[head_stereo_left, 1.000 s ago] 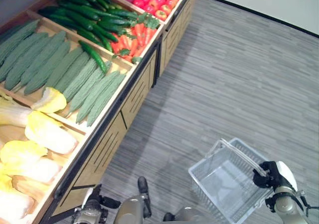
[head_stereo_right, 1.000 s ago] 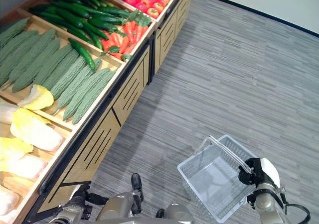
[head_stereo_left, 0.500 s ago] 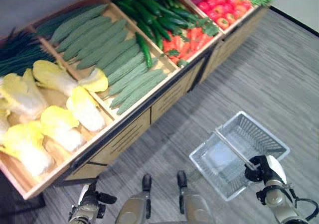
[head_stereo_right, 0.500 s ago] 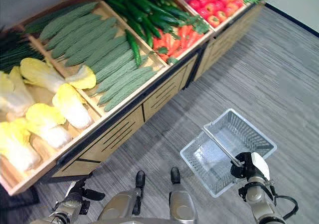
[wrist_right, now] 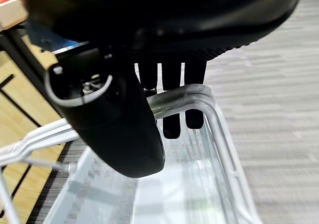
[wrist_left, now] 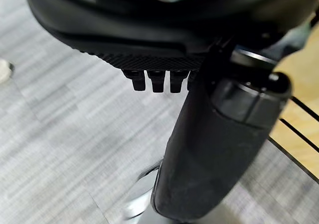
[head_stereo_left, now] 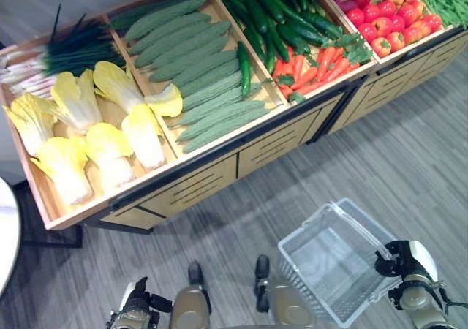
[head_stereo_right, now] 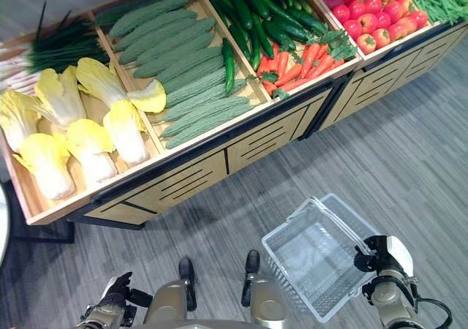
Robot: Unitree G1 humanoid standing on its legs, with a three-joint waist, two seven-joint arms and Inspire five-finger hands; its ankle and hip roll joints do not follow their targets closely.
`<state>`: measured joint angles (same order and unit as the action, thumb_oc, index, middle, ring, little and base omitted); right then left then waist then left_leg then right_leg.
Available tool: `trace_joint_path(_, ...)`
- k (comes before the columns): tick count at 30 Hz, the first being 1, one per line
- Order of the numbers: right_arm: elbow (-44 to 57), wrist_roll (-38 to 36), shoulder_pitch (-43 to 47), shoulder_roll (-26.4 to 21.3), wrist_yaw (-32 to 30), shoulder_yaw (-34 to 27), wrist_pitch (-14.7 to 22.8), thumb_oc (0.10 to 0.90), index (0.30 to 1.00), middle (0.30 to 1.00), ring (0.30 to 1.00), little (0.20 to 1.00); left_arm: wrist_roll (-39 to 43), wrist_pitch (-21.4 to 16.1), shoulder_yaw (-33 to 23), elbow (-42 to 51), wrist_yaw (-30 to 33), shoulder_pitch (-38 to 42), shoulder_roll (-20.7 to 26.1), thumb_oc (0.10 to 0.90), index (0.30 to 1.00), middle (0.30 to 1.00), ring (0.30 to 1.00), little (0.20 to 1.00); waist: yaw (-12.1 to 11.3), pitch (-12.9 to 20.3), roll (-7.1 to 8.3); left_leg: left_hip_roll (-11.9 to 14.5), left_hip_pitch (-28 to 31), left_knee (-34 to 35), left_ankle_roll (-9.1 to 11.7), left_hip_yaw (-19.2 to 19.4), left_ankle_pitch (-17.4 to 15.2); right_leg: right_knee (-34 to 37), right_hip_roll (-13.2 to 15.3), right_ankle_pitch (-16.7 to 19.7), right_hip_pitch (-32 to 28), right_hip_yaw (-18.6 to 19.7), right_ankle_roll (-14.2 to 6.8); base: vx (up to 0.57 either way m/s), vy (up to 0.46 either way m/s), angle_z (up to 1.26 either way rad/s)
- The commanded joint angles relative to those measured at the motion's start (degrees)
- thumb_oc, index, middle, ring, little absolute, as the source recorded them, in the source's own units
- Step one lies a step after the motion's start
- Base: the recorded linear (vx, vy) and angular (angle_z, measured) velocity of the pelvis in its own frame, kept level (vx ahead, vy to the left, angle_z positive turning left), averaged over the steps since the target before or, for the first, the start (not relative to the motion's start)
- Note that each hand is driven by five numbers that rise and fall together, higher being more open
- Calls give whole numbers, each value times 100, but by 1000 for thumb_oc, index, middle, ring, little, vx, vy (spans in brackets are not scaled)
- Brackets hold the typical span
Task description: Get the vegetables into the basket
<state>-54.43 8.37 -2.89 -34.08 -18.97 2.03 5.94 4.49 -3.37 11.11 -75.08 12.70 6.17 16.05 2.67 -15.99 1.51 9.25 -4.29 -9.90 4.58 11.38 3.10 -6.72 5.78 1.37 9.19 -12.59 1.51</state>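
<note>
Turning to face the produce — basket empty

The view is swinging square onto the vegetables (head_stereo_left: 212,73) in the stand (head_stereo_right: 191,185); right hand (head_stereo_right: 382,259) fingers are hooking the basket (head_stereo_right: 314,259) handle; left hand (head_stereo_right: 110,307) is hanging low, fingers spread, holding nothing — picking not yet begun.

Wooden display stand (head_stereo_left: 219,175) on grey striped floor (head_stereo_left: 409,168), white round edge (head_stereo_left: 6,234) beside.

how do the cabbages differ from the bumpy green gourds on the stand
The pale yellow-white leafy cabbages are short, plump and frilly; the long pale green bumpy gourds are slim, ridged and tapered. The cabbages lie loosely spread with bare wood between them; the gourds lie packed side by side, one dark green cucumber resting across them. Both lie in neighbouring compartments of the wooden produce stand, none yet in the clear plastic basket.
</note>
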Motion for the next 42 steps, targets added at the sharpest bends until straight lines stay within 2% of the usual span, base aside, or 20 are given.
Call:
trace_joint_path(1, 50, -312, 35, -509, -472, -357, 184, 400, 300, 300, 300, 300, -102, -99, -142, -11, 156, 70, 82, 900, 1000, 1000, 1000, 1000, -45, 330, 198, -63, -275, 287, 94, -417, -93, -20, -68, 110, 165, 619, -702, 37, 81, 21)
trace_joint_path(4, -94, -374, 146, -467, -455, -267, 174, 400, 300, 300, 300, 300, -140, -96, -59, -34, 150, 82, 109, 900, 1000, 1000, 1000, 1000, -88, 302, 122, -13, -185, 740, 124, -493, 83, -122, 14, 75, 189, 534, -753, 9, 105, 17)
trace_joint_path(7, -106, -353, 159, -417, -443, -222, 166, 400, 300, 300, 300, 300, -138, -90, -68, -62, 159, 88, 127, 900, 1000, 1000, 1000, 1000, -99, 291, 117, -49, -121, 867, 107, -505, 102, -150, 76, 89, 198, 528, -793, 3, 145, 8)
trace_joint_path(12, -485, -423, 292, -227, -379, -106, 164, 400, 300, 300, 300, 300, -103, -112, -125, -83, 199, 84, 175, 900, 1000, 1000, 1000, 1000, -177, 276, 167, -201, 1, 1050, 30, -547, 61, -139, 225, 186, 151, 588, -905, 21, 156, 3)
trace_joint_path(17, -906, -467, 377, 55, -415, 11, 173, 400, 300, 300, 300, 300, 82, -170, -425, -103, 449, 82, 265, 900, 1000, 1000, 1000, 1000, -293, 295, 231, -289, 44, 1182, 5, -594, 82, 61, 340, 350, 63, 540, -989, 17, 87, 6)
trace_joint_path(18, -1271, -438, 422, 292, -513, 131, 174, 400, 300, 300, 300, 300, 411, -269, -879, -118, 879, 96, 384, 900, 1000, 1000, 1000, 1000, -407, 362, 259, -332, 66, 1327, 17, -653, 129, 248, 410, 464, -4, 469, -1036, 20, 56, 5)
trace_joint_path(19, -1278, -439, 429, 294, -514, 137, 178, 400, 300, 300, 300, 300, 411, -269, -882, -117, 879, 95, 386, 900, 1000, 1000, 1000, 1000, -402, 360, 260, -332, 69, 1329, 17, -656, 130, 252, 410, 465, -8, 466, -1036, 30, 62, 14)
trace_joint_path(21, -1645, -426, 500, 482, -573, 216, 163, 400, 300, 300, 300, 300, 745, -403, -1344, -103, 1349, 131, 536, 900, 1000, 1000, 1000, 1000, -498, 397, 290, -349, 85, 1413, 36, -726, 162, 410, 440, 534, -98, 374, -1054, 21, 15, 17)
trace_joint_path(23, -1826, -405, 510, 590, -645, 270, 159, 400, 300, 300, 300, 300, 786, -490, -1515, -86, 1636, 146, 649, 900, 1000, 1000, 1000, 1000, -534, 438, 319, -349, 88, 1433, 51, -751, 158, 512, 446, 573, -142, 339, -1071, 25, 2, 20)
trace_joint_path(25, -2090, -322, 579, 752, -774, 397, 150, 400, 300, 300, 300, 300, 1014, -672, -2086, -17, 2437, 225, 950, 900, 1000, 1000, 1000, 1000, -595, 505, 373, -342, 129, 1471, 93, -752, 139, 698, 455, 637, -250, 304, -1100, 34, -4, 20)
trace_joint_path(26, -2096, -322, 585, 756, -776, 402, 152, 400, 300, 300, 300, 300, 1012, -671, -2090, -16, 2440, 224, 952, 900, 1000, 1000, 1000, 1000, -592, 501, 376, -343, 132, 1471, 93, -751, 138, 702, 455, 639, -255, 304, -1100, 38, -3, 2)
trace_joint_path(27, -2137, -267, 569, 816, -786, 487, 145, 400, 300, 300, 300, 300, 1257, -733, -2486, -15, 2847, 239, 1110, 900, 1000, 1000, 1000, 1000, -613, 539, 403, -320, 178, 1489, 116, -742, 133, 745, 445, 636, -311, 306, -1101, 32, -2, 0)
trace_joint_path(28, -2203, -229, 560, 816, -806, 504, 121, 400, 300, 300, 300, 300, 1307, -835, -2650, 105, 3103, 251, 1200, 900, 1000, 1000, 1000, 1000, -616, 560, 416, -309, 202, 1490, 126, -749, 122, 751, 442, 627, -332, 297, -1108, 32, -3, -1)
trace_joint_path(30, -2201, -215, 567, 835, -806, 521, 121, 400, 300, 300, 300, 300, 1396, -846, -2793, 84, 3169, 200, 1250, 900, 1000, 1000, 1000, 1000, -605, 578, 425, -299, 228, 1490, 136, -741, 113, 760, 439, 622, -358, 301, -1108, 0, 0, 0)
trace_joint_path(33, -2205, -68, 480, 811, -872, 546, 128, 400, 300, 300, 300, 300, 1228, -1026, -2934, 870, 3713, -25, 1379, 900, 1000, 1000, 1000, 1000, -611, 637, 430, -270, 290, 1490, 157, -726, 84, 797, 427, 620, -419, 289, -1116, 37, 4, -2)
trace_joint_path(34, -2174, 11, 446, 824, -881, 542, 141, 400, 300, 300, 300, 300, 755, -1097, -2914, 1871, 4015, -196, 1510, 900, 1000, 1000, 1000, 1000, -624, 651, 426, -260, 304, 1490, 166, -740, 87, 818, 428, 616, -443, 280, -1121, 0, 0, 0)
trace_joint_path(36, -2121, 81, 390, 848, -880, 525, 169, 400, 300, 300, 300, 300, 338, -1098, -2967, 2673, 4293, -363, 1585, 900, 1000, 1000, 1000, 1000, -626, 663, 441, -250, 315, 1490, 172, -752, 84, 821, 421, 606, -451, 278, -1121, 0, 0, 0)
trace_joint_path(38, -2132, 131, 324, 873, -867, 509, 162, 400, 300, 300, 300, 300, -53, -1011, -3001, 3473, 4451, -410, 1604, 900, 1000, 1000, 1000, 1000, -632, 676, 461, -238, 329, 1490, 179, -759, 70, 837, 417, 602, -475, 262, -1126, 0, 0, 0)
trace_joint_path(42, -2164, 164, 296, 861, -819, 490, 128, 400, 300, 300, 300, 300, -471, -869, -3005, 4244, 4482, -379, 1568, 900, 1000, 1000, 1000, 1000, -607, 709, 468, -224, 352, 1490, 184, -760, 47, 857, 405, 602, -501, 262, -1137, 0, 0, 0)
